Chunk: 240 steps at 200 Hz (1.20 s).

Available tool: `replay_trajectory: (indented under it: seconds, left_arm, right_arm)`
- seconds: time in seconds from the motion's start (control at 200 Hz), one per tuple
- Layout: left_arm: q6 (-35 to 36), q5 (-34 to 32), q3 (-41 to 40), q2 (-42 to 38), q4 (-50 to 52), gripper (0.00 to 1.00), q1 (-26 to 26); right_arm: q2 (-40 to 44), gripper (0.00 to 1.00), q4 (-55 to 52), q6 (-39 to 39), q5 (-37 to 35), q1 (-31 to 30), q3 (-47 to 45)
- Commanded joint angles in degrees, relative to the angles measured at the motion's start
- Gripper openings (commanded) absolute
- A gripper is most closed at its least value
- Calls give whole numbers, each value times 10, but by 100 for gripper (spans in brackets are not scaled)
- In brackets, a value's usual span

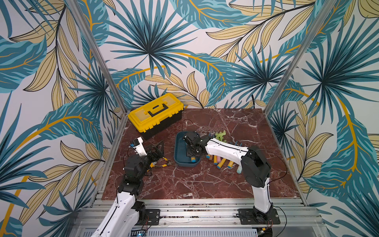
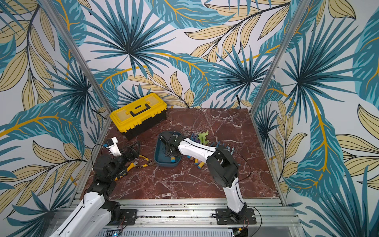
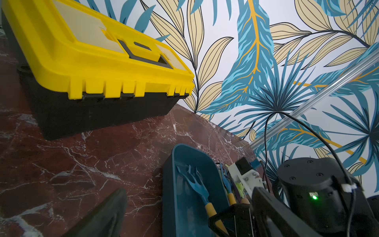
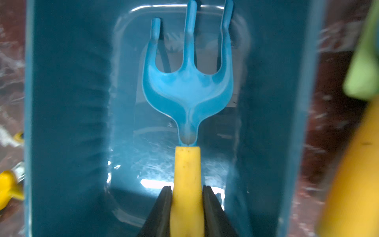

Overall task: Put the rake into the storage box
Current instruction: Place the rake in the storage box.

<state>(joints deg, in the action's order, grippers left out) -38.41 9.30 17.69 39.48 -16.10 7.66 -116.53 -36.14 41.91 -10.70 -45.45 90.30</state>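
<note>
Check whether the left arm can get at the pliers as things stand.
Probably yes. The left gripper hangs open right by the pliers, with nothing seen between them; the right gripper, shut on the rake, is over in the storage box, out of the way.

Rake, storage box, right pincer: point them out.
rake (image 4: 187, 88): right wrist view, on the blue three-pronged head.
storage box (image 1: 180, 150): a top view, on its bare inner floor.
right pincer (image 4: 187, 189): right wrist view, midway between the fingertips, gripping the rake's yellow handle.

The rake (image 3: 193, 185) is inside the storage box (image 3: 178, 209), near the toolbox (image 3: 102, 61).
</note>
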Motion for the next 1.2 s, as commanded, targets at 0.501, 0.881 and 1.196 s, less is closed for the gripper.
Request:
replay_trajectory:
  seconds: [0.501,0.881,1.196]
  left_arm:
    - [-1,6,-22,1,-22,100,-3]
    - [-3,8,-21,7,-24,100,-3]
    - [0,59,0,35,-22,100,-1]
  right_arm:
    - [-63,29,-21,-30,20,2,61]
    - [-89,43,-26,-6,23,-22,117]
    - [-5,79,-4,-23,19,-20,87]
